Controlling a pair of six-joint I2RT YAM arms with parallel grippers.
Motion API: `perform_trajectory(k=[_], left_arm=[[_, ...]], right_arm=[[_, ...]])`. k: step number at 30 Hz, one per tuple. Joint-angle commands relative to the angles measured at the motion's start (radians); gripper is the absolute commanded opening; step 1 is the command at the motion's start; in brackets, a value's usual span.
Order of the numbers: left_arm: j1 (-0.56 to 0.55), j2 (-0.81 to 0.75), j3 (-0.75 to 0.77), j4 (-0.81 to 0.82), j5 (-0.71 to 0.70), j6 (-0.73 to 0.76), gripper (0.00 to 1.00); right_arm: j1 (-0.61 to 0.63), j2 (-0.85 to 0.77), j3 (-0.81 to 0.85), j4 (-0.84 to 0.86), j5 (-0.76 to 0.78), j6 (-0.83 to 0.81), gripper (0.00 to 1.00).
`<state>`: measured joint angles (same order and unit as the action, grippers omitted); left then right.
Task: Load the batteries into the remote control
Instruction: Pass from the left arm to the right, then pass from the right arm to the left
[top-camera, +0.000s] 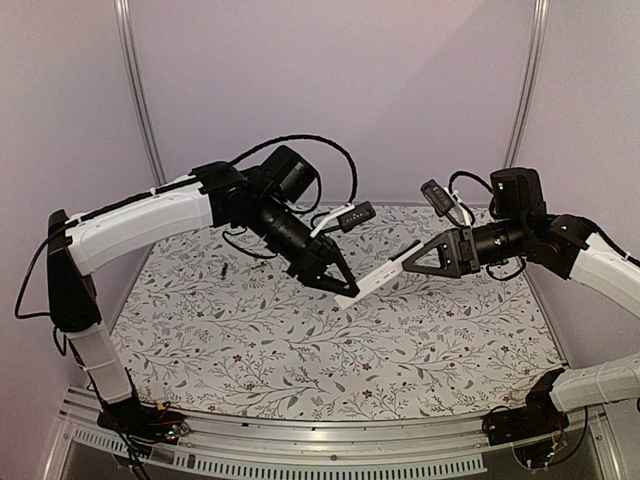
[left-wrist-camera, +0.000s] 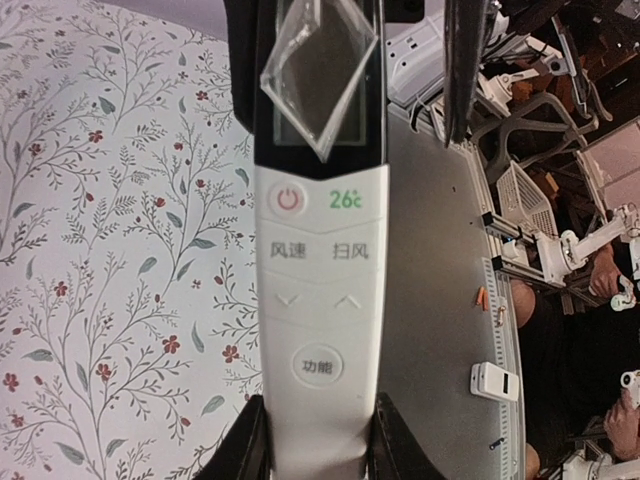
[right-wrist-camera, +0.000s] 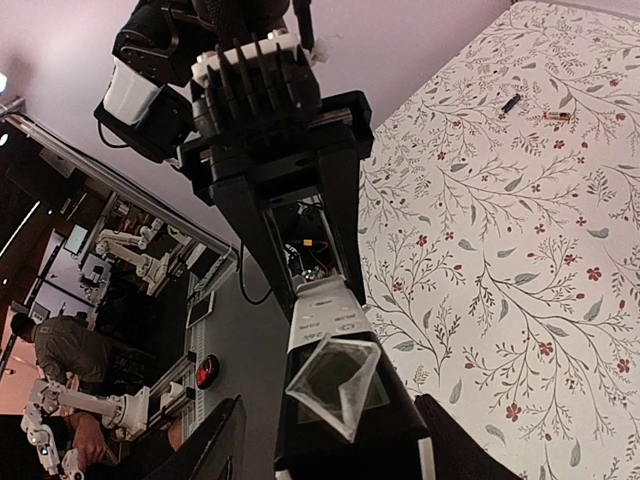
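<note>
The white remote control (top-camera: 375, 280) hangs in the air between both arms, button face toward the left wrist camera (left-wrist-camera: 318, 300). My left gripper (top-camera: 335, 287) is shut on its plain lower end (left-wrist-camera: 315, 452). My right gripper (top-camera: 405, 265) is open, its fingers standing either side of the dark display end (right-wrist-camera: 330, 440) with a gap at the sides. A loose clear film flap (right-wrist-camera: 335, 385) sticks up from the display. The two batteries lie on the cloth far to the left: a blackish one (right-wrist-camera: 511, 103) and a brass one (right-wrist-camera: 556, 116). The blackish one also shows in the top view (top-camera: 225, 270).
The floral cloth (top-camera: 300, 350) covers the table. A metal rail (top-camera: 300, 440) runs along the near edge and walls close the back and sides. Cables loop off the left wrist (top-camera: 300, 145). Beyond the table edge is a grey floor with a small white device (left-wrist-camera: 495, 381).
</note>
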<state>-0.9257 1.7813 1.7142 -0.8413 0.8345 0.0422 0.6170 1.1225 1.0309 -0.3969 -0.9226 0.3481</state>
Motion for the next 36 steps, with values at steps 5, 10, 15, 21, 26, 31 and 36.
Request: perform_trajectory(k=[5,10,15,21,26,31,36], left_arm=[[-0.023,0.041,0.055,-0.069,0.056,0.059,0.10],[-0.024,0.051,0.075,-0.101,0.064,0.081,0.10],[-0.024,0.056,0.076,-0.116,0.027,0.098,0.12],[-0.013,0.050,0.086,-0.116,-0.031,0.088,0.48],[0.020,-0.033,0.018,-0.003,-0.188,0.029,0.70],[0.015,-0.187,-0.154,0.199,-0.353,-0.012,1.00],[-0.082,-0.273,-0.288,0.348,-0.630,0.063,1.00]], right_arm=[[0.012,0.002,0.011,-0.020,-0.041,-0.008,0.43],[0.014,0.005,0.010,-0.016,-0.059,-0.005,0.30],[0.012,0.004,0.012,-0.005,-0.065,0.006,0.16],[0.013,-0.002,0.010,0.006,-0.036,0.031,0.06],[0.012,-0.012,0.006,0.003,0.051,0.058,0.07],[0.006,-0.004,0.006,0.001,0.161,0.108,0.06],[0.004,0.004,-0.002,0.020,0.252,0.191,0.07]])
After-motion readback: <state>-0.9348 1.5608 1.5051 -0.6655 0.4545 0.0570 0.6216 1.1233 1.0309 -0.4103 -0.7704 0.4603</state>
